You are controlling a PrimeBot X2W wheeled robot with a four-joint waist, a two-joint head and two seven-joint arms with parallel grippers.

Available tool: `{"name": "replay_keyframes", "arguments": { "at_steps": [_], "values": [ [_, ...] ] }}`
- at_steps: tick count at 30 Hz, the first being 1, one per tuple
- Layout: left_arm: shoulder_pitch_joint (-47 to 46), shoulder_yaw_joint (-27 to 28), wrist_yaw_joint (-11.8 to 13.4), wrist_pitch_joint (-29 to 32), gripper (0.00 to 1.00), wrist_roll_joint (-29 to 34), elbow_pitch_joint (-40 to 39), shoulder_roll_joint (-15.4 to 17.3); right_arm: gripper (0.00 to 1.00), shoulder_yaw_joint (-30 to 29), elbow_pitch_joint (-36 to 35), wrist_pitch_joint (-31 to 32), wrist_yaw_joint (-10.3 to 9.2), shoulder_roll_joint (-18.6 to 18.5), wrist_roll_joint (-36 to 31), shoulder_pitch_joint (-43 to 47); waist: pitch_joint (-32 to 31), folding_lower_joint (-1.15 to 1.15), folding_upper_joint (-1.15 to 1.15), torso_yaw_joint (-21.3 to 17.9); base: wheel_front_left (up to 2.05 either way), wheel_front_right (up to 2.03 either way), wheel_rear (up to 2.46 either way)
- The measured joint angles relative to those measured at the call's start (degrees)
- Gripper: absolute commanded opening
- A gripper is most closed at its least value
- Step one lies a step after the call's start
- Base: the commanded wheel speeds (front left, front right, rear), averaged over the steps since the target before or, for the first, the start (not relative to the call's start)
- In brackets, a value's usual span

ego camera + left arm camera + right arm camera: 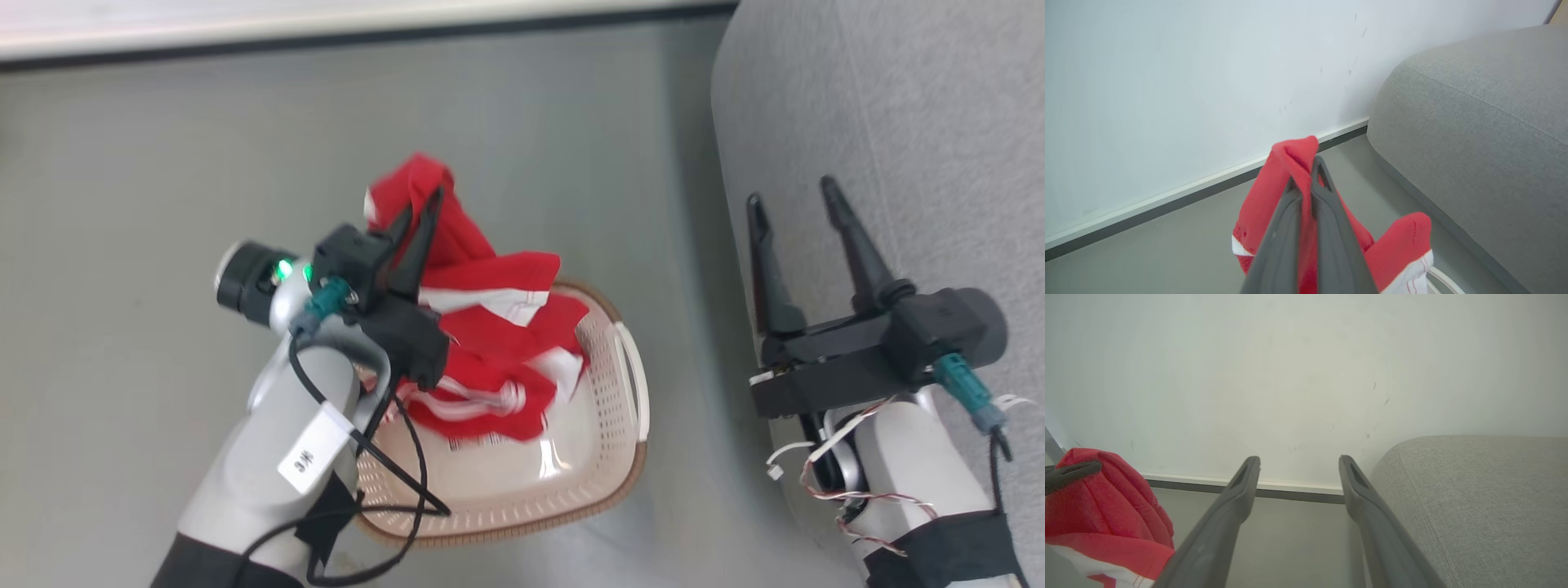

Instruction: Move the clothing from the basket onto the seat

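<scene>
Pinching red clothing (490,327), left gripper (423,202); seat (898,122) near basket (588,457)

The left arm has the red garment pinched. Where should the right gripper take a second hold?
Probably the white-striped fold of the red garment draping toward the right rim of the basket, approached from the sofa side with open jaws. That fold lies nearest the right gripper, while the left gripper holds the top peak.

I saw my left gripper (1306,181) clamped on the red clothing (1265,204); grey seat (1474,134) near at view right, white wall (1188,81) behind.
</scene>
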Motion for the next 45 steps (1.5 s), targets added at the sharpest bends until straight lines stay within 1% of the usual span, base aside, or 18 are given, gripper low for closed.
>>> {"name": "replay_keyframes", "arguments": {
  "at_steps": [6, 10, 11, 13, 17, 23, 30, 34, 42, 45],
  "values": [
    [-1.75, 0.75, -0.52, -0.01, 0.0, -0.67, -2.23, 0.31, 1.0, 1.63, 3.09, 0.0, 1.4, 0.52, 0.01, 0.03, -4.92, 0.0, 0.0, 0.63, 0.0, 0.0, 0.0],
    [-2.49, 0.76, -0.94, -0.01, 0.0, -1.09, -2.59, 0.22, 1.0, 3.03, 5.41, 0.0, 2.78, 1.03, 0.01, 0.03, -8.21, 0.0, 0.0, 0.67, 0.0, 0.0, 0.0],
    [-3.1, 0.77, -0.96, -0.01, 0.0, -1.48, -2.55, 0.2, 1.0, 3.9, 6.56, 0.01, 3.3, 1.2, 0.01, 0.03, -9.82, 0.0, 0.0, 0.6, 0.0, 0.0, 0.0],
    [-3.52, 0.86, -0.99, -0.01, 0.0, -2.9, -2.33, 0.13, 1.0, 4.87, 7.83, 0.01, 3.75, 1.38, 0.01, 0.03, -11.45, 0.0, 0.0, 0.47, 0.0, 0.0, 0.0],
    [-3.89, 0.58, -1.02, -0.01, 0.0, -3.55, -0.91, 0.07, 1.0, 7.04, 10.03, 0.0, 4.57, 1.83, 0.01, 0.07, -14.68, 0.0, 0.0, 0.12, 0.0, 0.0, 0.0],
    [-3.86, -1.56, -1.44, -0.01, 0.0, -4.3, 0.59, -0.08, 1.0, 10.09, 12.96, 0.01, 5.72, 2.12, 0.26, 1.21, -19.5, 0.0, 0.0, -0.43, 0.0, 0.0, 0.0],
    [-2.53, -4.69, -1.51, 0.21, 0.0, -6.79, 1.19, -0.16, 1.0, 13.91, 15.67, 0.01, 6.32, 2.5, 1.93, 3.18, -25.04, 0.0, 0.0, -0.59, 0.0, 0.0, 0.0],
    [-1.29, -8.15, -1.52, 0.69, 0.0, -8.91, -1.04, -0.16, 1.0, 15.34, 16.9, 0.01, 6.59, 2.61, 2.3, 3.37, -27.69, 0.0, 0.0, -0.41, 0.0, 0.0, 0.0],
    [0.85, -12.45, -1.52, 2.26, 0.0, -12.29, -5.02, -0.15, 1.0, 19.19, 19.31, 0.01, 6.76, 2.75, 3.66, 2.76, -30.53, 0.0, 0.0, 0.24, 0.0, 0.0, 0.0],
    [1.23, -13.85, -1.49, 2.88, 0.0, -13.9, -6.32, -0.09, 1.0, 23.56, 20.24, 0.01, 6.76, 2.68, 5.16, 1.36, -30.79, 0.0, 0.01, 0.55, 0.0, 0.0, 0.0]
  ]
}}
